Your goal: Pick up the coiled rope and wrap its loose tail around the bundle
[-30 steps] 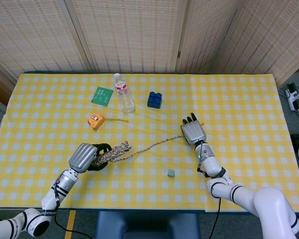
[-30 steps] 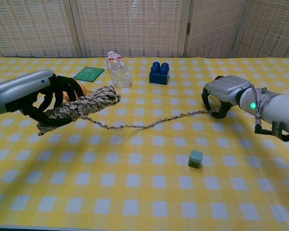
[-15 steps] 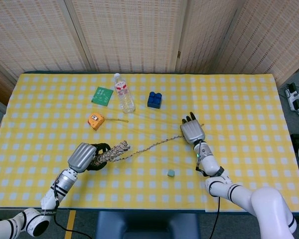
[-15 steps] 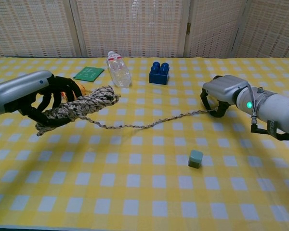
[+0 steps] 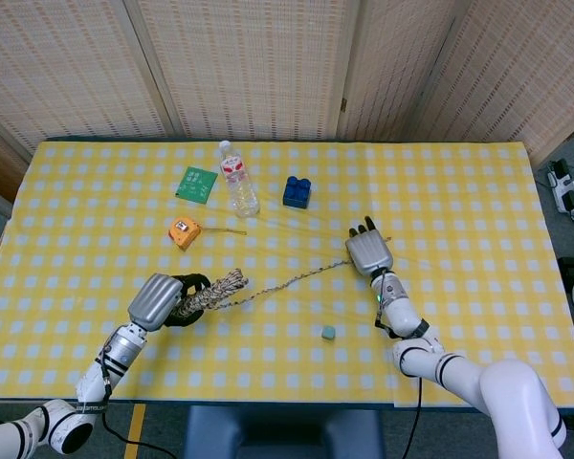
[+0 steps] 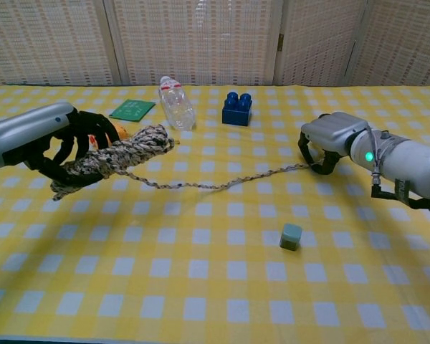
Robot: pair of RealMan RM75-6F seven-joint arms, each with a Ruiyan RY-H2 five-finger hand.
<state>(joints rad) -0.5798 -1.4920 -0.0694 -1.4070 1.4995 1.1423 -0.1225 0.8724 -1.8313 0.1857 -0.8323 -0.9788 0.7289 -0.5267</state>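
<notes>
In the chest view the left hand (image 6: 54,140) has its arm cut off by the left edge, and its dark fingers (image 6: 93,132) cover the near part of the rope bundle (image 6: 115,159). They also hide most of the orange tape measure (image 6: 120,132), of which only a sliver shows. The right hand (image 6: 328,142) curls over the end of the loose tail (image 6: 222,185), so the tail's tip is out of sight. The right arm runs off the right edge. The label on the water bottle (image 5: 239,182) and the print on the green card (image 5: 197,184) are too small to read in the head view.
</notes>
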